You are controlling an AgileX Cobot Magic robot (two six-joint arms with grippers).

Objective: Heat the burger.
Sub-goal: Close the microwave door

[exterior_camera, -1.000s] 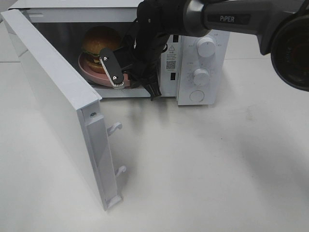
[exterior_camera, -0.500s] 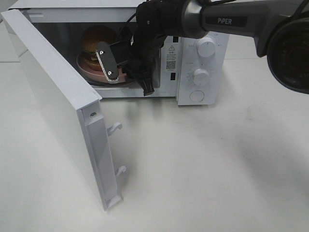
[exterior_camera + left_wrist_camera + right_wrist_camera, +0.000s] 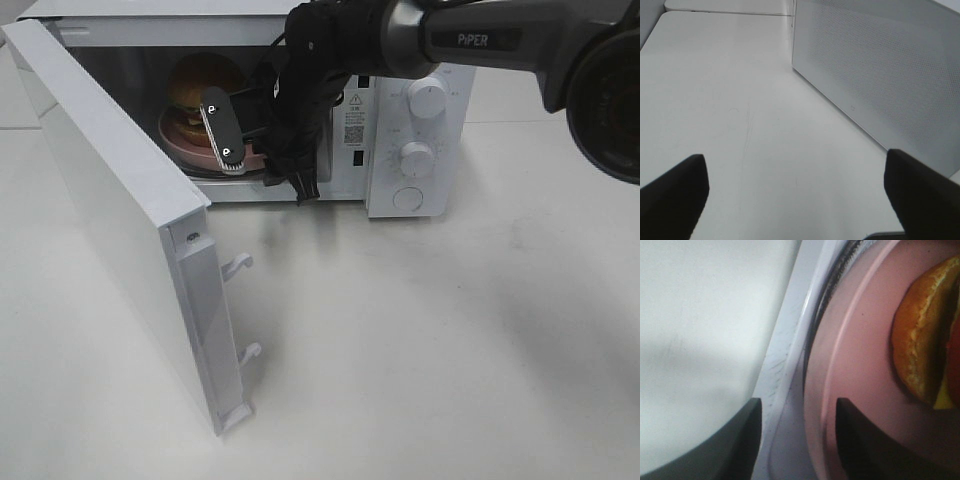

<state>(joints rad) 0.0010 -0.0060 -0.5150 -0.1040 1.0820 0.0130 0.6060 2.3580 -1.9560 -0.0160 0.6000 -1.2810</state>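
Note:
The burger (image 3: 203, 83) sits on a pink plate (image 3: 192, 152) inside the open white microwave (image 3: 420, 110). In the right wrist view the burger's bun (image 3: 920, 340) and the plate (image 3: 860, 365) fill the frame, next to the microwave's sill. My right gripper (image 3: 262, 165) is open at the microwave's mouth. One finger lies over the plate's front rim and the other hangs in front of the sill, holding nothing (image 3: 799, 440). My left gripper (image 3: 795, 200) is open and empty above the table, beside the microwave's open door. It does not show in the exterior view.
The microwave door (image 3: 120, 220) stands swung open toward the front left, with its latch hooks (image 3: 240, 265) sticking out. Two knobs (image 3: 428, 98) and a button are on the panel at the right. The white table (image 3: 420, 340) spreads in front.
My right gripper has moved a little to the left and into the microwave's mouth. The plate with the burger sits slightly deeper inside than a second ago.

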